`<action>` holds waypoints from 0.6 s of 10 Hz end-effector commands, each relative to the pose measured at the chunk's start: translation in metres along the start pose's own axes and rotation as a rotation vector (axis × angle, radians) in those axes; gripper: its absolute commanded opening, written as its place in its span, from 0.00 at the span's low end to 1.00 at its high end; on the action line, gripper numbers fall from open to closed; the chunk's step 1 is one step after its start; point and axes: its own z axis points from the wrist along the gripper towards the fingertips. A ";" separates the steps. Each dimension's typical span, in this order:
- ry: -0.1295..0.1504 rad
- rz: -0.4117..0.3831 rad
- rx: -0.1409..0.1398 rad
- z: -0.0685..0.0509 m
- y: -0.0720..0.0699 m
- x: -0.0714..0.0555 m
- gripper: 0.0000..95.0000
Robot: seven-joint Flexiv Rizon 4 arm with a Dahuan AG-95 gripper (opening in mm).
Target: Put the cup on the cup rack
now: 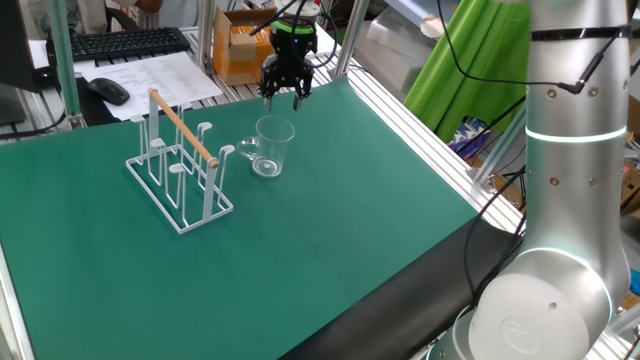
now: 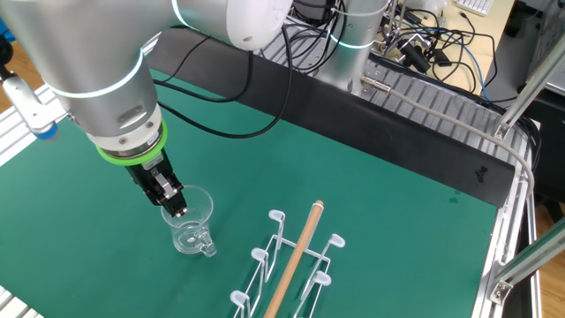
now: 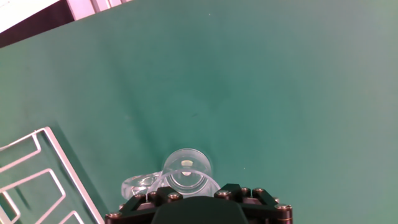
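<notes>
Risks, read left to right in the one fixed view.

Cup rack: white wire, wooden rod along the top, standing on the green tabletop. It looks light. Judgement: a cup brought in off-centre over a peg could snag the wire and shove or tip the rack; the rod also crowds the approach from above.

Cup: clear glass, upright on the tabletop just to the right of the rack, apart from it, handle turned toward the rack. Judgement: glass is smooth and the wall thin, so a pinch on the rim could slip or twist. A descent that lands a finger on the rim, not astride it, would knock the cup over or skate it into the rack. The cup must presumably be inverted onto a peg, so a weak hold would fail during the turn.

Gripper: pointing down, above the cup and slightly behind it. Jaws partly open, holding nothing. In the other fixed view the fingertips seem to sit at the rim, but they are above it, not touching. Hand view shows the cup mouth directly below the gripper body.
</notes>
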 end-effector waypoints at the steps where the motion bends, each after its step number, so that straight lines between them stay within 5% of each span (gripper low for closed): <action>1: -0.003 -0.002 -0.001 0.000 -0.001 0.001 0.60; 6: -0.001 0.002 -0.007 0.000 -0.001 0.001 0.60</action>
